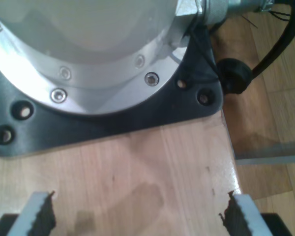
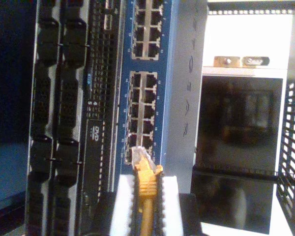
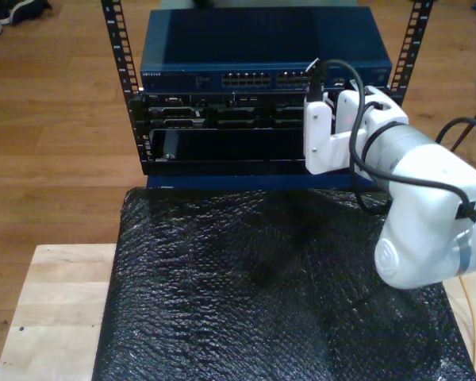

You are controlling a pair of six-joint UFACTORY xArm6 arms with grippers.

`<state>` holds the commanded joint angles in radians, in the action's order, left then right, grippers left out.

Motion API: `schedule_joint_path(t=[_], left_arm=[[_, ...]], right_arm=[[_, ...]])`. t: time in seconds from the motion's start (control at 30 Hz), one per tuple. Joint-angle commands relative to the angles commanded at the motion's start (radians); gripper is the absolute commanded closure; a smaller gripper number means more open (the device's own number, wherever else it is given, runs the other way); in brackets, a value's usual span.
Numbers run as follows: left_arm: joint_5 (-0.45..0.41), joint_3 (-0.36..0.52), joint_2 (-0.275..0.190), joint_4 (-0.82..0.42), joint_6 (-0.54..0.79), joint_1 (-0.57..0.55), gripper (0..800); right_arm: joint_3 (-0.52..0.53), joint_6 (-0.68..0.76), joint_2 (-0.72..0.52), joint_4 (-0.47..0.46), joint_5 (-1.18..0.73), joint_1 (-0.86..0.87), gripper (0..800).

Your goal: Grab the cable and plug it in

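Orange cable (image 2: 146, 189) clamped in my second gripper (image 2: 146, 206), plug at blue switch (image 2: 147, 73) ports, my first gripper (image 1: 137, 216) fingers spread

Soft blur hung over both wrist views. Glare bleached the pale cabinet (image 2: 246, 44) white, the rack's far side sank into darkness, and sheen flecked the black mat (image 3: 262, 302).

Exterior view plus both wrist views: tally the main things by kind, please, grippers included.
Orange-yellow network cable with clear plastic plug: 1
Blue network switch with rows of ports: 1
Black metal equipment rack: 1
Black bubble-wrap sheet: 1
Light wooden table: 1
Grippers, my first gripper and my second gripper: 2
Total: 7
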<state>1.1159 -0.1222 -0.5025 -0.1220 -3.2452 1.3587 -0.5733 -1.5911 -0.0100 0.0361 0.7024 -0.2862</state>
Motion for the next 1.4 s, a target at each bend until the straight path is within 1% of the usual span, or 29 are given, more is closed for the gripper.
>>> schedule_joint_path(t=[0.17,0.47,0.6,0.77,0.93,1.03,1.13,1.23,1.4], left_arm=[[0.000,0.000,0.002,0.000,0.000,0.000,0],[0.000,0.000,0.002,0.000,0.000,0.000,0],[0.000,0.000,0.000,0.000,0.000,0.000,0],[0.000,0.000,0.000,0.000,0.000,0.000,0],[0.000,0.000,0.000,0.000,0.000,0.000,0],[0.000,0.000,0.002,-0.002,0.000,0.000,0],[0.000,0.000,0.002,0.000,0.000,0.000,0],[0.000,0.000,0.002,0.000,0.000,0.000,0],[0.000,0.000,0.002,0.000,0.000,0.000,0]], right_arm=[[0.005,-0.003,0.017,0.002,0.084,0.000,800],[-0.028,0.002,0.028,0.000,0.100,-0.002,800],[-0.044,0.005,0.064,0.000,0.107,0.002,800],[-0.049,0.008,0.072,0.002,0.149,-0.002,800],[-0.100,0.012,0.153,0.005,0.189,0.005,800],[-0.140,0.038,0.178,0.003,0.235,0.002,800],[-0.176,0.071,0.226,0.000,0.241,0.003,800],[-0.218,0.071,0.262,0.000,0.255,0.003,800],[-0.232,0.066,0.307,0.003,0.321,0.003,800]])
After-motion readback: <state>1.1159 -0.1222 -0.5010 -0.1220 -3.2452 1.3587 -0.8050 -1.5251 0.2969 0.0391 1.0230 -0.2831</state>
